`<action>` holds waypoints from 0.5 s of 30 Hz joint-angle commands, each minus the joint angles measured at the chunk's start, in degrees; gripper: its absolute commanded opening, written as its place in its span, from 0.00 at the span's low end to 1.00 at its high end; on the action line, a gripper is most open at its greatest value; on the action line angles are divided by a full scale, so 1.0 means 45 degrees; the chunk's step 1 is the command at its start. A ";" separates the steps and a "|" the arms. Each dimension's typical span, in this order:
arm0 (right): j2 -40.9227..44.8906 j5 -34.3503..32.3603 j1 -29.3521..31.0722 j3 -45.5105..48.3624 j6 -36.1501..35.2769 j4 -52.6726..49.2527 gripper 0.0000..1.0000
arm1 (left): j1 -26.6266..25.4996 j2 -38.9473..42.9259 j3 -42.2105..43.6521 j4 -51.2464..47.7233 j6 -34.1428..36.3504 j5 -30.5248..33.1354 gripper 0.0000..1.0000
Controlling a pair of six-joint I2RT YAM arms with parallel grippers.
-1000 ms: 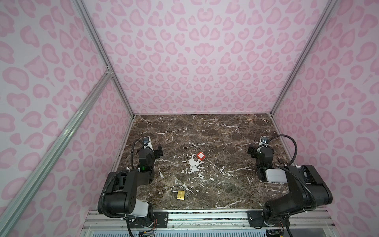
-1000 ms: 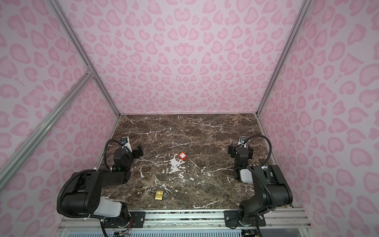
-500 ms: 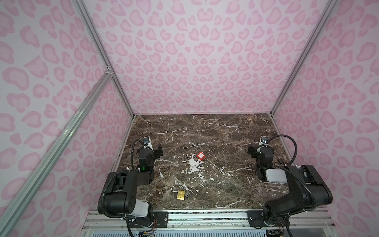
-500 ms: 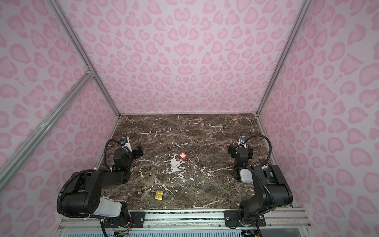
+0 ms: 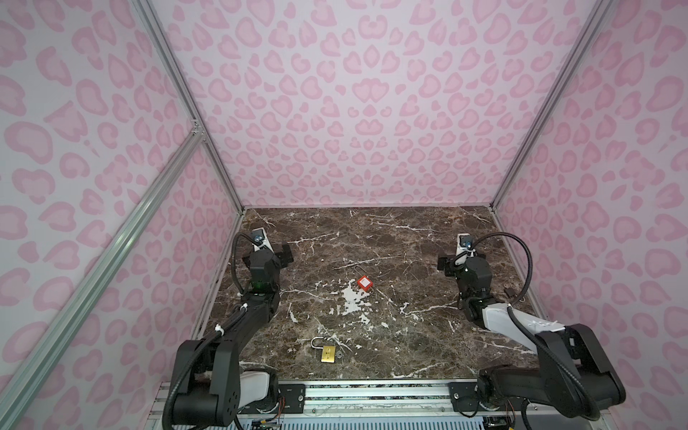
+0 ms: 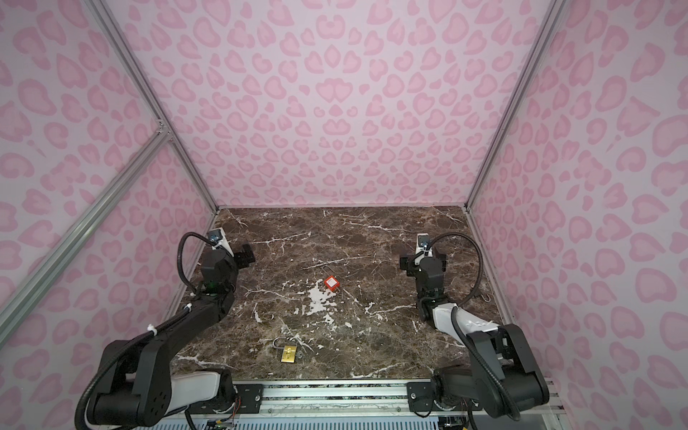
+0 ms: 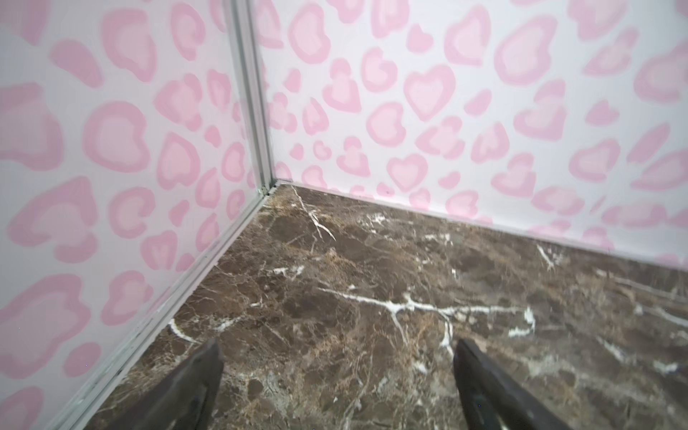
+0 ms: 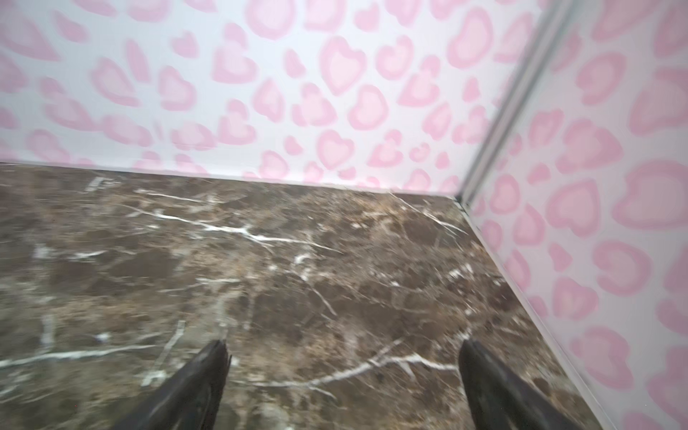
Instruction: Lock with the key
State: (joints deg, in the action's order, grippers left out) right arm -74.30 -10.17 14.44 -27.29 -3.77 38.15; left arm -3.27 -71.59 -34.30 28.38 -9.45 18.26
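Neither lock has shifted over the last second. My left gripper [image 7: 337,348] has risen by the left wall. The brass padlock [image 5: 327,353] lies where it lay, near the front edge of the marble tabletop [image 5: 409,238]. The red lock [image 5: 365,283] sits unmoved near the middle, and my right gripper [image 8: 342,346] has risen by the right wall. Both pairs of jaws are as wide as they were, spread fully apart over bare marble, with hold of nothing.

In both top views my fingers are mostly hidden under the wrists and their cameras. Neither wrist camera sees either lock, since each looks toward a back corner. A small silvery bit [image 5: 339,353] touches the brass padlock's right side. It is too small for me to tell whether it is the key, or whether it sits in the keyhole. I also cannot tell whether that padlock's shackle is latched. The red lock's thin wire loop is nearly lost among the white veins. The right wrist view is smeared.

The brass padlock lies flat, with a gold body and a silver shackle curving toward the back left. It is well apart from both grippers and nearer my left arm [image 5: 257,312]. The red lock is a small red block with a pale label on top.
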 commanded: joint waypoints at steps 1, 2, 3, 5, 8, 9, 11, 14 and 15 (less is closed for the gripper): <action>0.0478 0.0777 0.1757 -0.0379 -0.1518 -0.3286 0.99 | -0.0053 0.0565 -0.1073 -0.5315 -0.1913 -0.0194 0.98; 0.0606 0.1038 0.2459 -0.0546 -0.1761 -0.3724 0.99 | -0.0074 0.0719 -0.1348 -0.6234 -0.2323 -0.0571 0.98; 0.0692 0.1396 0.2954 -0.0710 -0.1756 -0.4107 0.99 | -0.0106 0.0866 -0.1522 -0.6910 -0.2793 -0.0858 0.97; 0.0769 0.2735 0.4112 -0.0953 -0.1497 -0.4766 0.99 | -0.0148 0.1336 -0.1798 -0.8332 -0.3842 -0.1670 0.98; 0.0659 0.4138 0.5985 -0.0792 -0.1623 -0.4570 0.99 | -0.0296 0.2233 -0.1420 -0.9112 -0.4780 -0.2777 0.99; 0.0614 0.4565 0.6484 -0.0649 -0.1739 -0.4196 0.99 | -0.0318 0.2510 -0.1177 -0.9176 -0.5100 -0.3021 1.00; 0.0271 0.5432 0.7457 -0.0329 -0.1980 -0.3421 0.99 | -0.0330 0.3151 -0.0724 -0.9325 -0.5699 -0.3344 1.00; -0.0826 0.6233 0.8712 -0.0743 -0.2108 -0.3359 0.99 | -0.0348 0.3777 -0.0167 -0.9624 -0.6514 -0.3746 1.00; -0.1301 0.6416 0.9140 -0.0983 -0.2130 -0.3361 0.99 | -0.0343 0.3940 -0.0008 -0.9709 -0.6701 -0.3946 1.00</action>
State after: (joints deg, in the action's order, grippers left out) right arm -77.03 12.51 52.42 -30.28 -11.84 21.54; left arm -4.91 -55.40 -35.79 -12.08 -34.02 4.25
